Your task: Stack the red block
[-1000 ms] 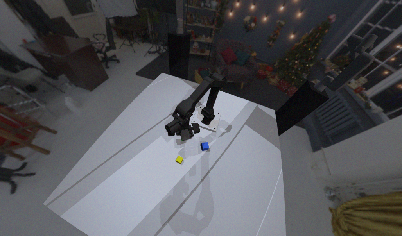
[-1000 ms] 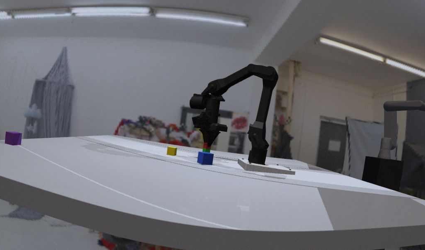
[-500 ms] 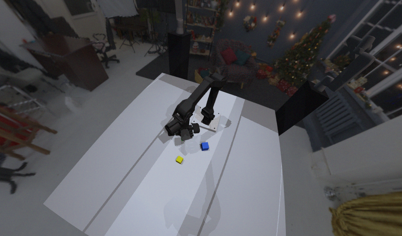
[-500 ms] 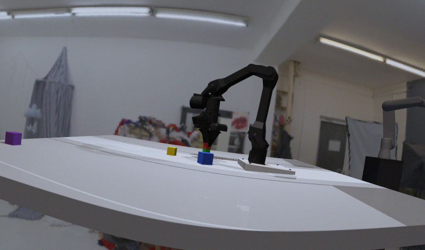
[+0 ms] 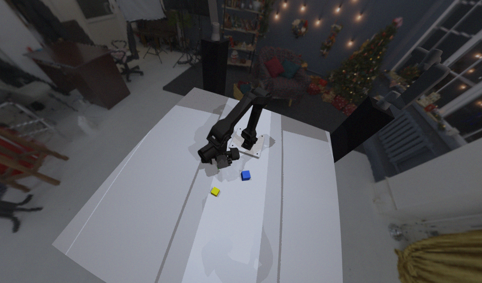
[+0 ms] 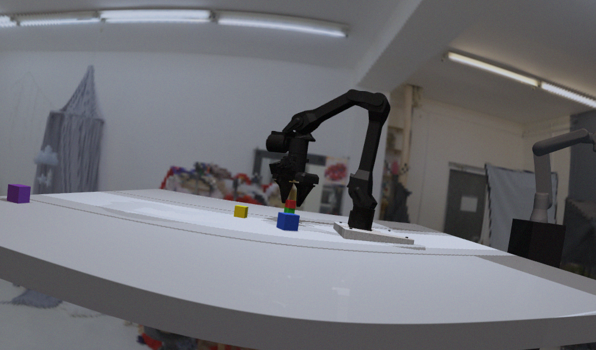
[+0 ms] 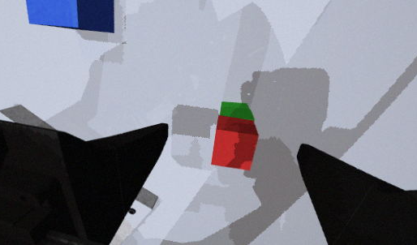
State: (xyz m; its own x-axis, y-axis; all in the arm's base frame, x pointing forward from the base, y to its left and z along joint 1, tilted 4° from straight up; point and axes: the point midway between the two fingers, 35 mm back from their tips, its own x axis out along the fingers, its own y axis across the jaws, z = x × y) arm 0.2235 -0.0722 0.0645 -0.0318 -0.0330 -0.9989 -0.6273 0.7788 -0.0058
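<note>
Over on the far left of the worktop [image 6: 117, 243] sits a purple cube [image 6: 18, 193], well apart from the action. Moving right, the yellow cube [image 6: 240, 211] and then the blue cube [image 6: 287, 221] — neither is touched. Just behind the blue one stands the stack: the red block [image 7: 234, 143] sits squarely on the green tower [image 7: 236, 110], which stands upright. The wrist view shows it best — the end effector [image 7: 232, 162] is released, jaws spread wide, a clear gap on either side of the red block, so nothing is gripping it. In the exterior view it hangs right above the stack, fingers flanking the top. The placement looks done and the block seems to rest on its own. What's left is a clean, straight lift away — a sideways brush from either finger could topple the lot.
</note>
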